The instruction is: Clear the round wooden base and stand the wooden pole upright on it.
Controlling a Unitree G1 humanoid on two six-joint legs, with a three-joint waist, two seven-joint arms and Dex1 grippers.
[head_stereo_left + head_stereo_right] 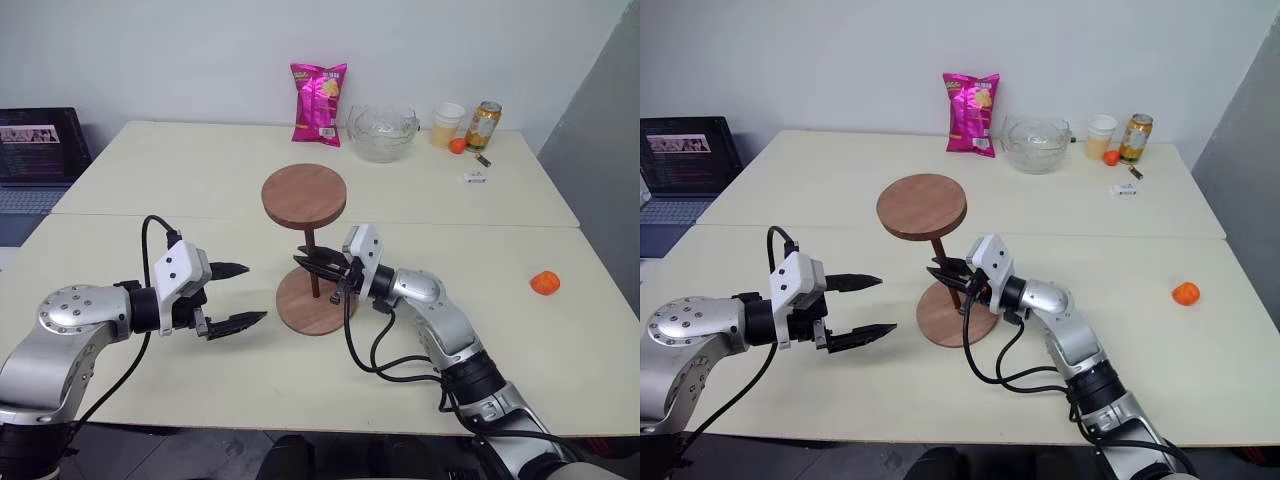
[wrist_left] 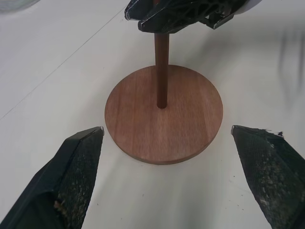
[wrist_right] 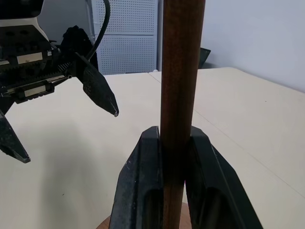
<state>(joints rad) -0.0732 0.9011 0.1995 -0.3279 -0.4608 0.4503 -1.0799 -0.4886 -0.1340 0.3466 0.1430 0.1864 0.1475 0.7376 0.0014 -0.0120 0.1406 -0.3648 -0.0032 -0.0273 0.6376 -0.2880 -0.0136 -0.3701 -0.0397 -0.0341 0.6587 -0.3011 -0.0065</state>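
While my right gripper (image 1: 318, 263) pinches the wooden pole (image 1: 312, 264) partway up its shaft, both black fingers pressed flat against the wood in the right wrist view, the pole already stands upright with its foot at the middle of the round wooden base (image 1: 314, 301), which lies bare on the table (image 1: 140, 170) in front of me. My left gripper (image 1: 238, 295) hangs just beside the base with its fingers spread wide and nothing between them. The danger, as I judge it, lies in letting go: the pole is a long thin rod of dark reddish-brown wood carrying a broad flat disc at its top, so it is top-heavy, and I cannot tell how firmly its foot sits in the base. If I pull away sideways, or one finger drags on the smooth shaft, the whole thing could tip, and the light base might slide or rock on the slick cream tabletop. My open left fingers, close by, could also knock the base's rim. Both discs look like smooth, finely grained wood with clean round edges; my finger pads are rough and speckled, good for grip but liable to cling.
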